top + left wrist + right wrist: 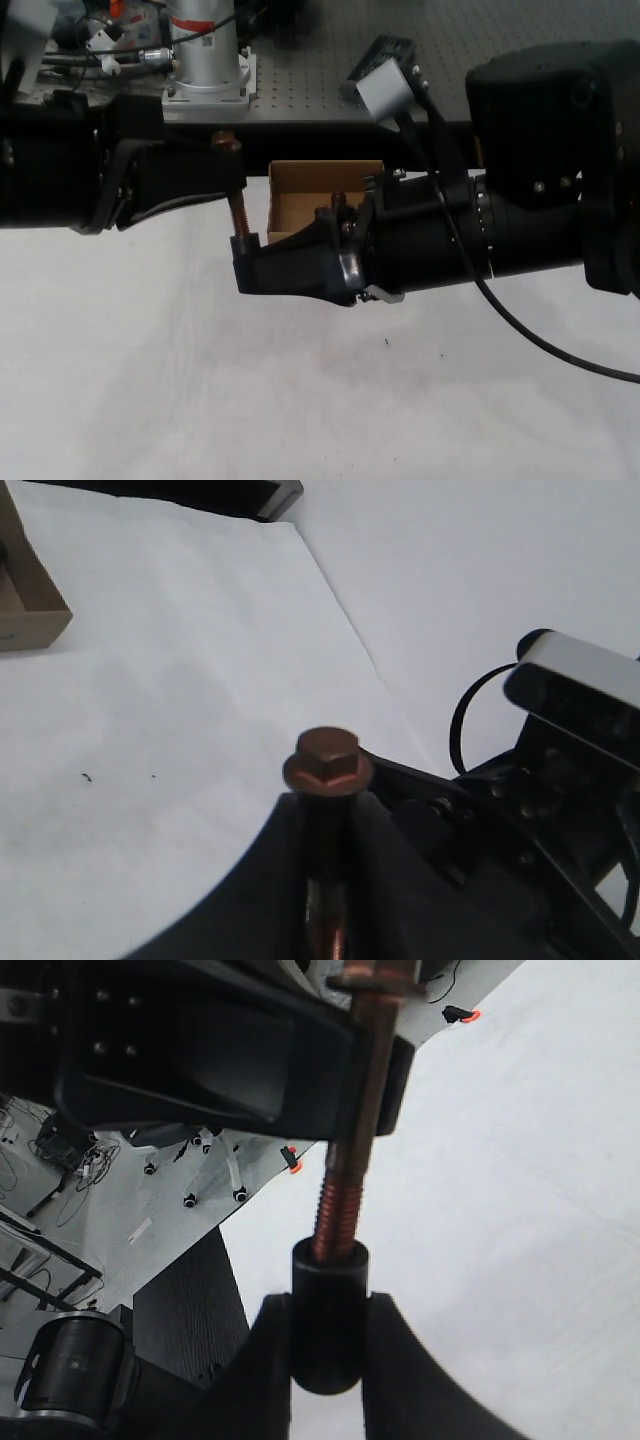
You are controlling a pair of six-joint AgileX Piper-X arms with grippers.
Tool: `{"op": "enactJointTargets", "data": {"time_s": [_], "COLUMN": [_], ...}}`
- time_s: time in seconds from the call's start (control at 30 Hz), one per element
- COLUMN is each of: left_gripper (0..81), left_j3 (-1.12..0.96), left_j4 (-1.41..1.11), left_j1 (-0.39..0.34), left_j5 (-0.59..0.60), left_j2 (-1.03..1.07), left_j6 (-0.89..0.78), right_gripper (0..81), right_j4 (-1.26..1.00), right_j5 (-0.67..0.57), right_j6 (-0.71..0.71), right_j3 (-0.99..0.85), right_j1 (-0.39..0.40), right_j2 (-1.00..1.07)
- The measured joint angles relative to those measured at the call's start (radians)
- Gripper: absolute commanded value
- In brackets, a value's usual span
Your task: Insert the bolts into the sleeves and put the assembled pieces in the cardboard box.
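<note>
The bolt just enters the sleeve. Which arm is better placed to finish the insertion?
Probably left: the left gripper holds the bolt upright over the sleeve in the right gripper and can press down.

- Bolt (352, 1130) stands upright between the left gripper's (325, 825) fingers, its lower end in the sleeve (328, 1312) directly below.
- Sleeve sits clamped in the right gripper (326, 1335).
- Box (300, 172) lies just behind both, on the sheet (300, 400).

No legible txt, sticker (207, 41) on metal post (200, 68) too small to read, no nos. or signs readable
</note>
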Motion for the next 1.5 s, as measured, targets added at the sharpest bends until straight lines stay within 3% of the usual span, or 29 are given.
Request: {"op": "enactJointTargets", "data": {"time_s": [0.4,1.5], "left_gripper": [0.6,0.6], "left_j3": [0.000,-0.012], "left_j4": [0.082,0.113], "left_j1": [-0.005,-0.001], "left_j5": [0.022,0.052], "left_j2": [-0.023,-0.037], "left_j6": [0.195,0.222], "right_gripper": [2.9,2.9], "right_j4": [0.002,0.022], "right_j5": [-0.069,-0.053], "right_j6": [-0.121,-0.216], "right_j3": [-0.002,-0.045], "right_j1": [-0.006,-0.009], "right_j2": [0.008,0.012]}}
